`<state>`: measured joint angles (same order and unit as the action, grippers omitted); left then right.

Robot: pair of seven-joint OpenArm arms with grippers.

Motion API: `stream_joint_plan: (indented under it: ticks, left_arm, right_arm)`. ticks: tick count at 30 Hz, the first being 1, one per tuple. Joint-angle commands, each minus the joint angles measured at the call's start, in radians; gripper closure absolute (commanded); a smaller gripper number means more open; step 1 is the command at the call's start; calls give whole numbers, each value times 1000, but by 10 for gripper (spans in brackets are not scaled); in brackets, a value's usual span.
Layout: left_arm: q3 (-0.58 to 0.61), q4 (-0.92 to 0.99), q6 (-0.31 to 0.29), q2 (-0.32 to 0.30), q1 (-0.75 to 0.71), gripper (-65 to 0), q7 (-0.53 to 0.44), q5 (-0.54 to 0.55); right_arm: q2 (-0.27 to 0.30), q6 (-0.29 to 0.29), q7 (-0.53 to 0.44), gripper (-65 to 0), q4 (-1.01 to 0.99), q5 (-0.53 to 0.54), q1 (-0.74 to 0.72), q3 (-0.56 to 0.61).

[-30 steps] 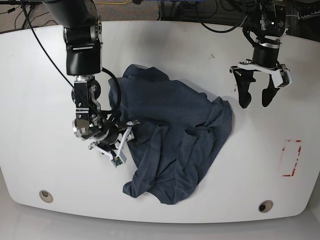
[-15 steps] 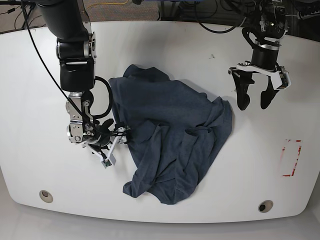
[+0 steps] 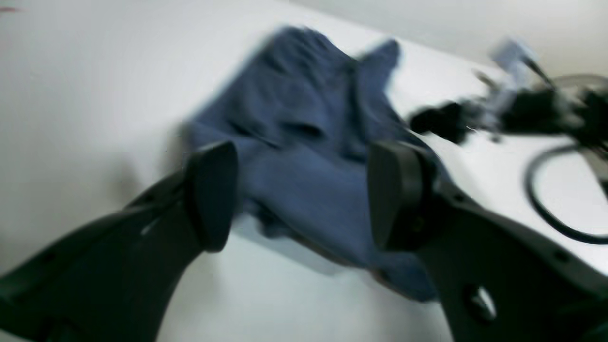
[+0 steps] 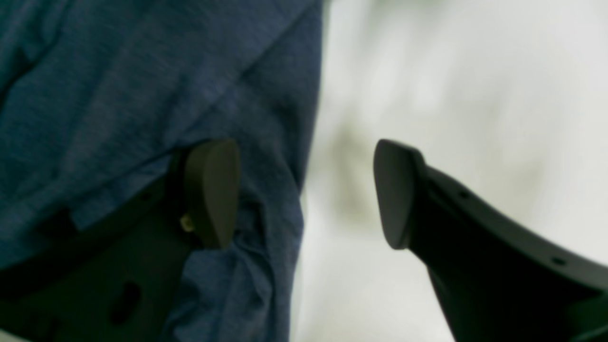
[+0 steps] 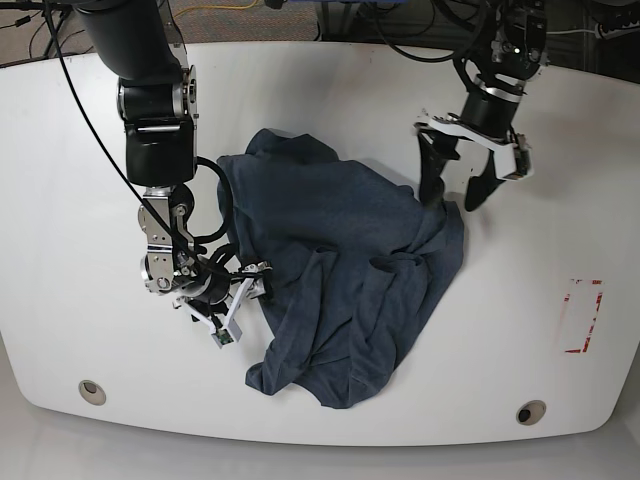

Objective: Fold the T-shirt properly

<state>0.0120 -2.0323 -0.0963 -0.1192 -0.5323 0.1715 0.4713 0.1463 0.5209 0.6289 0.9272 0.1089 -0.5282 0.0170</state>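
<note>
a: where does the t-shirt (image 5: pixel 340 270) lie?
b: crumpled mid-table (image 5: pixel 560 150).
a: and each gripper?
b: the right gripper (image 5: pixel 243 283) is spread at its near-left edge, one finger (image 4: pixel 211 190) against cloth; the left gripper (image 5: pixel 455 185) is spread above its far-right edge.

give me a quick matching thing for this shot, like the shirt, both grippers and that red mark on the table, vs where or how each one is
Column one:
1. T-shirt
2. left gripper
3. right gripper
4. red outline

Column two:
a. open, at the cloth's left edge in the base view, one finger under a fold
b. marked on the table near its right edge in the base view
c. crumpled in a heap mid-table
d. open, above the cloth's upper right corner in the base view

Pairs: 1-c, 2-d, 3-a, 4-b
</note>
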Motion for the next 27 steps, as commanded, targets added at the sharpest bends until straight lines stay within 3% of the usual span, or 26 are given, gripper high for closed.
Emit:
stream_joint_plan:
  ticks: [1,12,22,24,27]
  left_arm:
    - [15,-16,4,-6,3,-398,-26,7]
    - [158,-41,22,-9,-11,-396,-9,7]
    - [92,-52,6,-7,-25,-394,-15,6]
    - [9,-53,8,-3,-22,-393,-10,10]
    - [-33,-53,7,-2,-20,-393,-4,15]
  right_arm:
    - [4,-7,-26,-414,13,7,-36,-2]
    - [-9,5,-8,-429,16,8,-29,49]
    - [-57,15,-2,-426,61,16,36,263]
    - [-55,14,-2,-427,138,11,88,361]
    - [-43,14,1,-427,203,15,136,405]
